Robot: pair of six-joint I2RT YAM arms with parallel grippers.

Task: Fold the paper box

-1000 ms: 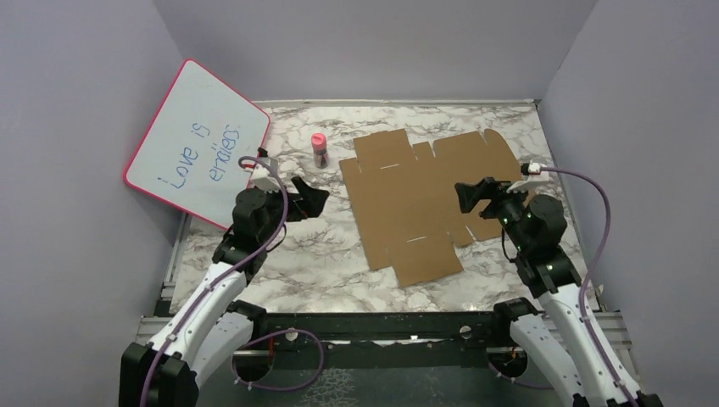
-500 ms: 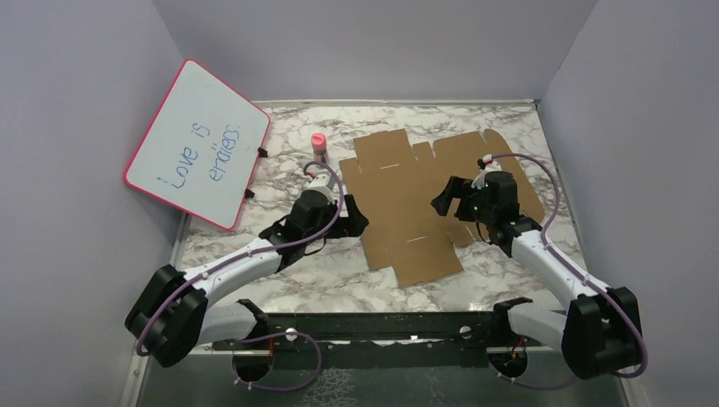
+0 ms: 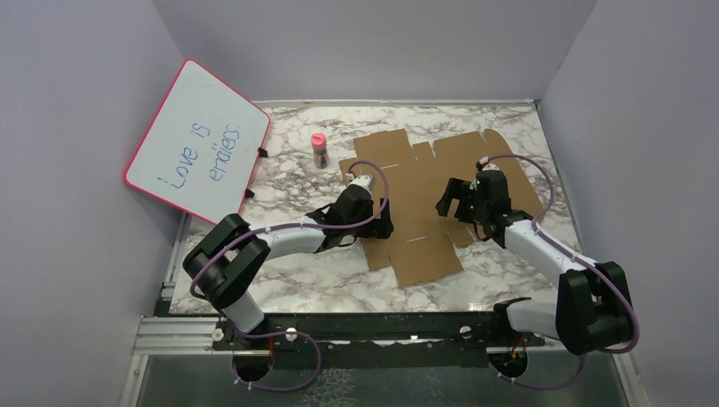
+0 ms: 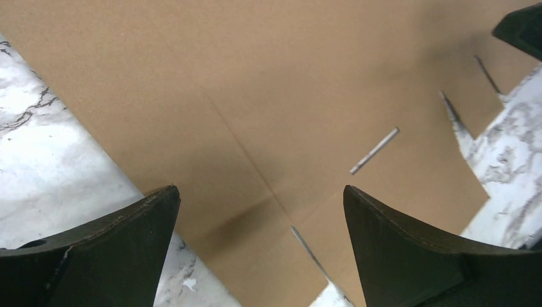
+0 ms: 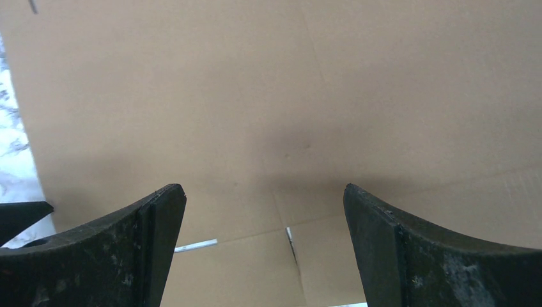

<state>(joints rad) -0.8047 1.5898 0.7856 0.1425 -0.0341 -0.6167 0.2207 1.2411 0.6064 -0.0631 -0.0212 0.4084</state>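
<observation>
Approach to paper box [image 3: 407, 182]; no fold begun.
Lies flat as an unfolded die-cut sheet on the marble table [image 3: 297, 280], with flaps, slits and creases all showing. Pink-capped bottle [image 3: 319, 149] just beyond its far-left corner; whiteboard [image 3: 199, 140] well to its left. Left gripper [image 4: 261, 189] over the sheet's left edge, fingers spread wide, pinching nothing, straddling a crease near a slit; judged placed there to work that side panel. Right gripper [image 5: 265, 188] above the sheet's middle-right area, likewise spread wide and empty; seemingly set to steady the base while the other side goes up. Contact with the cardboard not determinable from either wrist view. Judged stage: the very start, every panel yet to be raised.
</observation>
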